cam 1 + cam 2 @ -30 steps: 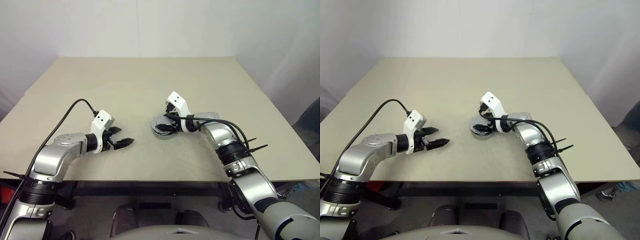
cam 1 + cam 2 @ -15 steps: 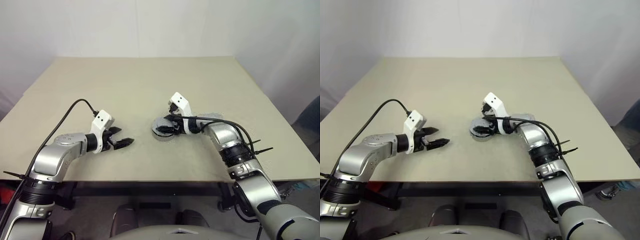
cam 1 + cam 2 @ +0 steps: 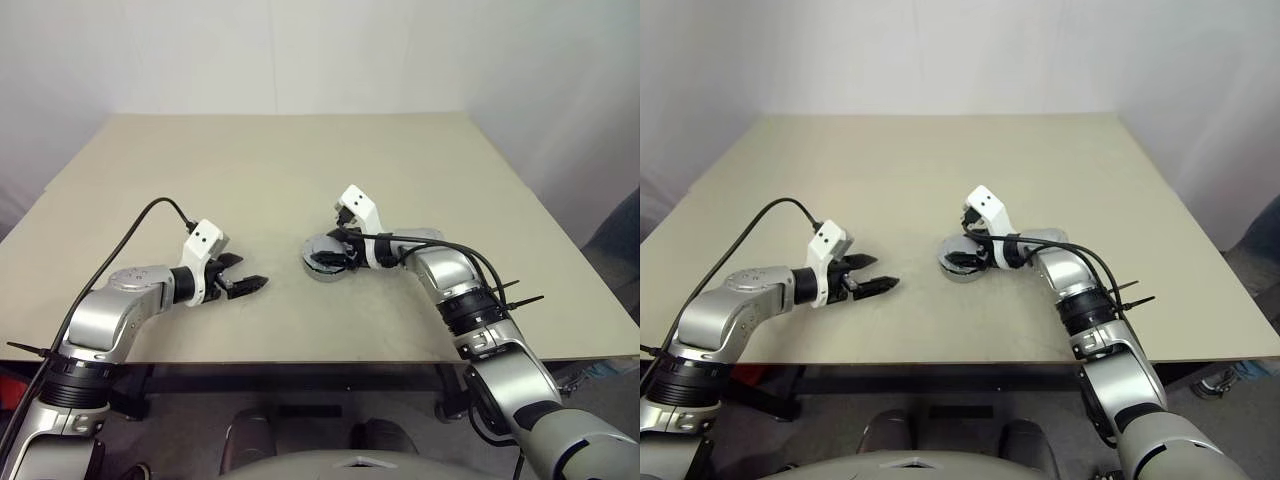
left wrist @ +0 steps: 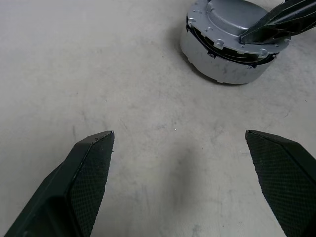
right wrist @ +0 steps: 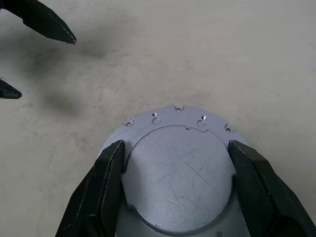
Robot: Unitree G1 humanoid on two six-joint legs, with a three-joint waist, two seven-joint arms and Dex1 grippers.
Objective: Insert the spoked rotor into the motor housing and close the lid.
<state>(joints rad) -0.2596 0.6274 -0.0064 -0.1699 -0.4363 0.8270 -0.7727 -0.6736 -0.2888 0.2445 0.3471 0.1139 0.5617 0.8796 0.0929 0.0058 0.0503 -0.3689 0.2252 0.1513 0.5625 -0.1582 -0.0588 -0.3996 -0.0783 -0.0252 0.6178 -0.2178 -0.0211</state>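
The motor housing [image 3: 326, 270], a short round silver-grey body, stands on the table just right of centre. The lid [image 5: 177, 182] lies on top of it, with a dark gap showing under its rim [image 4: 197, 34] on one side. My right gripper [image 3: 324, 257] reaches over the housing from the right, and its two black fingers [image 5: 111, 187] clasp the lid's raised round centre from both sides. To the left, my left gripper [image 3: 251, 284] hovers open just above bare table, pointing towards the housing. The spoked rotor is hidden.
The beige table [image 3: 260, 170] stretches wide behind and to both sides of the housing. Its front edge [image 3: 300, 360] runs close below both arms. A black cable [image 3: 150, 212] loops over my left forearm.
My right wrist has shifted slightly sideways over the housing, still on the lid. The housing and my left arm stay where they were.
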